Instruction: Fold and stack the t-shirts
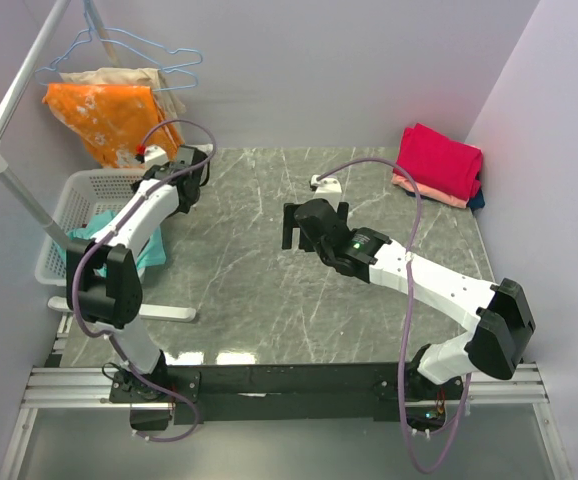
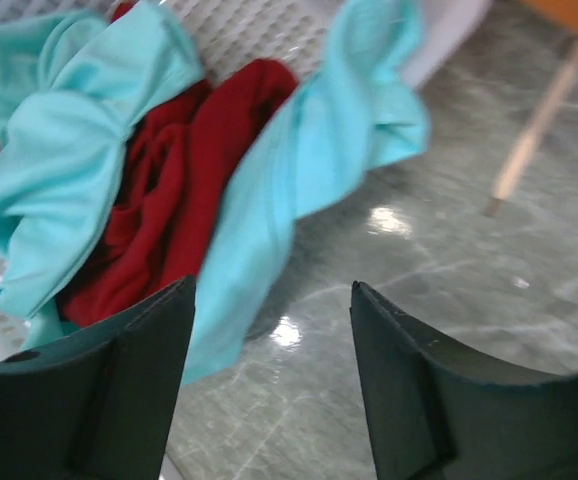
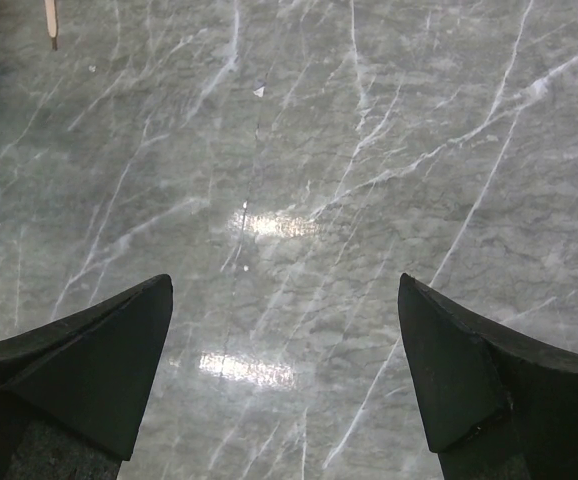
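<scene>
Where the white plastic basket (image 1: pixel 77 195) sits at the left, a crumpled teal t-shirt (image 2: pixel 299 170) spills over its rim onto the grey marble table (image 3: pixel 299 150), beside a dark red t-shirt (image 2: pixel 169 210). Left gripper (image 2: pixel 269 350) hovers above the teal cloth, jaws apart, empty. Both shirts look light, limp, prone to tangle; a bunched fold seems the best pinch. Right gripper (image 3: pixel 284 360), jaws wide, hangs over the marble. Far right: folded pink-topped shirt stack (image 1: pixel 439 165)

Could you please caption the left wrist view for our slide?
Open left hand poised near a teal t-shirt bunched around a maroon t-shirt, spilling from the white basket onto the marble table.
</scene>
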Controlling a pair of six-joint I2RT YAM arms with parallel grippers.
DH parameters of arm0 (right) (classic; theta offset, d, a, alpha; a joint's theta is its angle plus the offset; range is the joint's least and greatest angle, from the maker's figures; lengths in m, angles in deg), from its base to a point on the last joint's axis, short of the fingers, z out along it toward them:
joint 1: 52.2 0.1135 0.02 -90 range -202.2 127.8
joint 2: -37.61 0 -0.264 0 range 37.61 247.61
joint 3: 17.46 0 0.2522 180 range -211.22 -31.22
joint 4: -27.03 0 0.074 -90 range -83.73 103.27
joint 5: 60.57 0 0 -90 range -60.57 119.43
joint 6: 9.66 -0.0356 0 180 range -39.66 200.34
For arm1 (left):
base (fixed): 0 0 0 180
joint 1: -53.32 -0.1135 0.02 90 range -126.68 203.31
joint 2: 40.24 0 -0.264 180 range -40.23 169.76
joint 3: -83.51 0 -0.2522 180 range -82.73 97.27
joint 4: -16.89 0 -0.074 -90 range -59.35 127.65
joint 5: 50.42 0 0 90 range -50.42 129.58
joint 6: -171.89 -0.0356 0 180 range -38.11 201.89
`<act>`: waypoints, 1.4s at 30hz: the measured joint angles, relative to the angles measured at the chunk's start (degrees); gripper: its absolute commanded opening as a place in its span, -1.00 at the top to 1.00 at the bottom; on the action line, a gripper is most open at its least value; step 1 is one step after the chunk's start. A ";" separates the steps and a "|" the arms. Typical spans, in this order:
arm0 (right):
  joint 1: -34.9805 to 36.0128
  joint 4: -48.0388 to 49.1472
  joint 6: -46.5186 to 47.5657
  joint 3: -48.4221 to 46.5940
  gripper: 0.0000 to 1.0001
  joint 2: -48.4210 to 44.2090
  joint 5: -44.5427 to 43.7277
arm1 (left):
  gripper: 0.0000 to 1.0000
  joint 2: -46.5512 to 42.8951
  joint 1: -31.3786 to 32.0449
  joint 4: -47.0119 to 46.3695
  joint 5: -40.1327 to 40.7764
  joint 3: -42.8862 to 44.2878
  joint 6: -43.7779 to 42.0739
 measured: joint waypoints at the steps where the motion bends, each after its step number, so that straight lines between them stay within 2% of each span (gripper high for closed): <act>1: 0.00 0.00 0.09 0.00 -0.99 0.00 0.00 | -0.33 0.33 -0.55 0.85 0.04 0.00 0.63; 10: 0.00 0.00 0.90 0.04 -0.99 0.31 0.13 | -0.32 1.49 -3.26 8.52 1.75 0.31 9.11; 19: 0.00 -0.44 1.31 0.04 -0.99 3.87 1.05 | -0.18 -0.85 -4.48 9.16 0.48 -8.24 13.51; 28: 0.00 -1.09 1.31 0.04 -0.99 4.22 1.79 | -0.20 -3.67 -5.73 8.59 -1.60 -9.68 14.69; 37: 0.00 -1.14 1.31 0.04 -0.99 5.62 3.02 | -0.25 -12.17 -6.64 6.82 -0.98 -10.82 13.53; 42: 0.00 -1.16 1.29 0.02 -0.99 6.58 3.52 | -0.25 -12.48 -6.64 6.82 -0.76 -11.13 13.35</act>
